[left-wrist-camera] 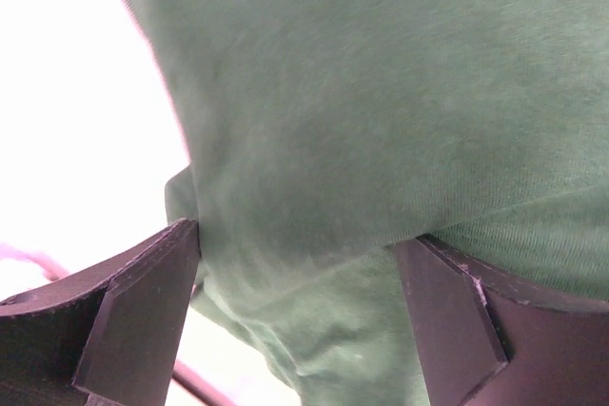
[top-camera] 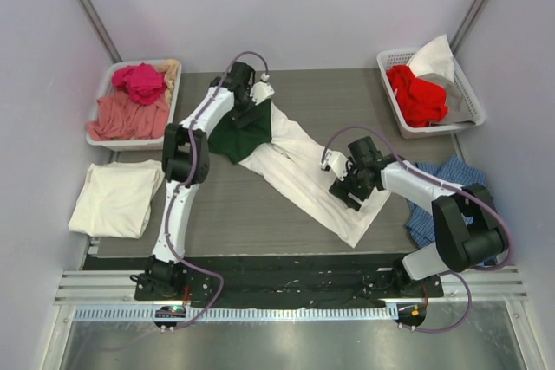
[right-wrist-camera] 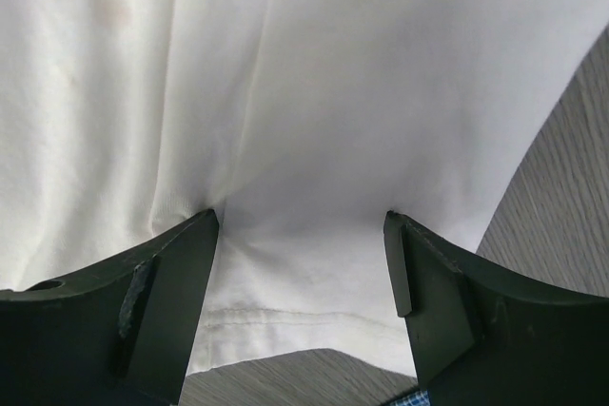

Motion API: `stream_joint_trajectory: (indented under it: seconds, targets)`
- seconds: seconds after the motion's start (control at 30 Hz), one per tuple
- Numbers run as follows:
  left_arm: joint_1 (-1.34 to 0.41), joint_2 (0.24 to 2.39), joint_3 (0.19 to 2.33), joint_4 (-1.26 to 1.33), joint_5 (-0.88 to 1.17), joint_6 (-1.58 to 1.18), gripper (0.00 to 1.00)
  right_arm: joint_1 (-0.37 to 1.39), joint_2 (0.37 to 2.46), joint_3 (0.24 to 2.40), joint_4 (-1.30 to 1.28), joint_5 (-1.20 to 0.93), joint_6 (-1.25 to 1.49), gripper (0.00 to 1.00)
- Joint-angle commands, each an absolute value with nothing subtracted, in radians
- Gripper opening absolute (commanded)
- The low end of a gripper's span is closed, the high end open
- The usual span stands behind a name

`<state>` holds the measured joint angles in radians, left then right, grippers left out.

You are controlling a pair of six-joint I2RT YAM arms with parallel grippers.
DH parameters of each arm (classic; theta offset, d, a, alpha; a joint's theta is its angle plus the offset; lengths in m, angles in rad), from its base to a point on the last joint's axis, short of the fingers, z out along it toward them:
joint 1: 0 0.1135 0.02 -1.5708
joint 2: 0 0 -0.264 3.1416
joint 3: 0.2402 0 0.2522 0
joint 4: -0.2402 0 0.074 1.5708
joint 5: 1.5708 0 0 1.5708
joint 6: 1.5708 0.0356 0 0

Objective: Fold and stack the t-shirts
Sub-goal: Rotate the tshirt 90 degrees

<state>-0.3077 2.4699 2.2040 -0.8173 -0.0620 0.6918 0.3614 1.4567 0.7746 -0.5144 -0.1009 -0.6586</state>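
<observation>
the limp, light pale tee [top-camera: 299,171] lay diagonally across the table [top-camera: 225,214], best pinched at its near-right hem. the smaller dark green tee [top-camera: 232,138] lay bunched at its far-left end. the right gripper [top-camera: 344,191] and the left gripper [top-camera: 250,113] each pointed down onto cloth, jaws wide apart, nothing pinched.
</observation>
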Motion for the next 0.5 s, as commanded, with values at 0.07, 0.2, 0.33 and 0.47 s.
stream_joint_trajectory:
  seconds: [0.07, 0.2, 0.33, 0.47]
  targets:
    - [-0.339, 2.625, 2.300, -0.611, -0.169, 0.774, 0.88, 0.443, 1.517, 0.795, -0.525, -0.121, -0.635, 0.80]
    - [-0.374, 2.623, 2.241, -0.445, -0.178, 0.808, 0.88, 0.503, 1.545, 0.802, -0.497, -0.120, -0.612, 0.80]
    - [-0.402, 2.625, 2.238, -0.380, -0.158, 0.819, 0.88, 0.577, 1.552, 0.801, -0.485, -0.124, -0.591, 0.80]
    - [-0.429, 2.612, 2.212, -0.327, -0.124, 0.831, 0.88, 0.629, 1.557, 0.799, -0.479, -0.129, -0.580, 0.80]
